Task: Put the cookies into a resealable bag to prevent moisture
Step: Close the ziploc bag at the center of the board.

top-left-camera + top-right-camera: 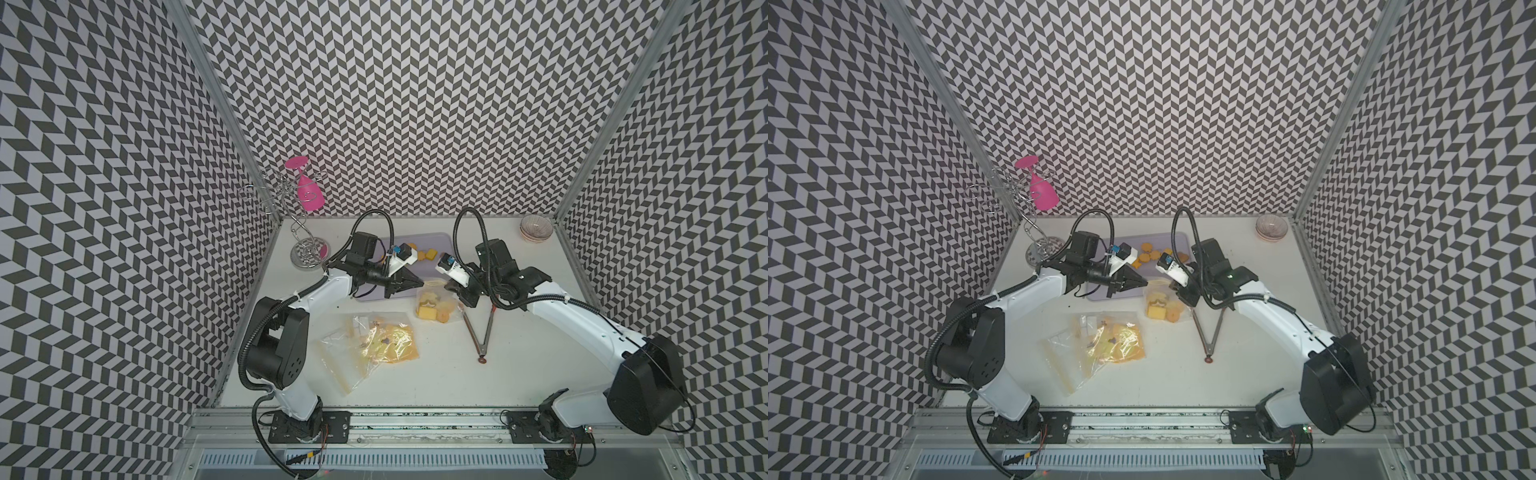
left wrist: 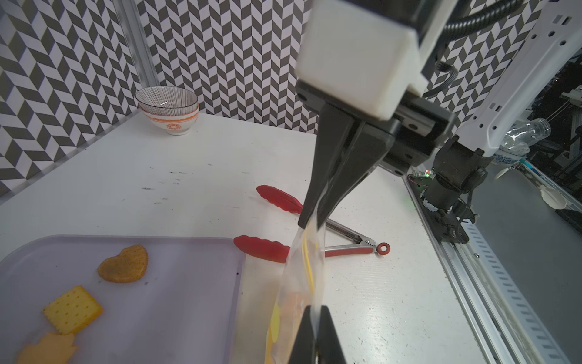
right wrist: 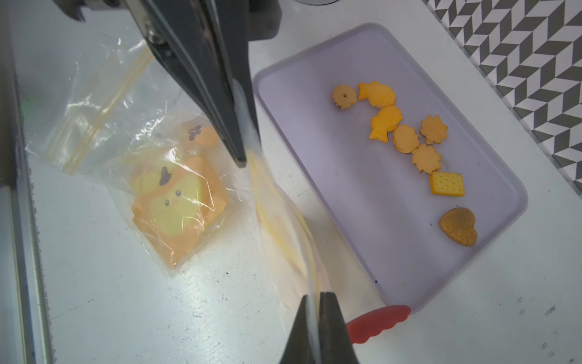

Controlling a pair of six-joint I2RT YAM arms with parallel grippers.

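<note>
A clear resealable bag [image 1: 436,305] [image 2: 302,268] [image 3: 283,227] hangs between both grippers, just off the tray's near right corner. My left gripper [image 1: 419,284] [image 2: 315,310] is shut on one end of its yellow-striped rim, and my right gripper [image 1: 451,286] [image 3: 315,296] is shut on the other end. A few yellow cookies [image 1: 426,311] [image 1: 1156,311] lie in the bag's bottom on the table. Several more cookies [image 3: 406,138] [image 1: 1148,253] lie on the lilac tray [image 3: 330,157] [image 2: 173,299], among them a brown heart [image 2: 124,264] and a fish.
Red-tipped metal tongs [image 1: 482,328] [image 2: 271,249] lie right of the bag, under the right arm. A heap of spare bags [image 1: 374,345] [image 3: 176,201], one printed orange, lies front left. Stacked bowls [image 1: 535,228] stand back right. A wire rack [image 1: 305,249] holding a pink glass [image 1: 309,191] stands back left.
</note>
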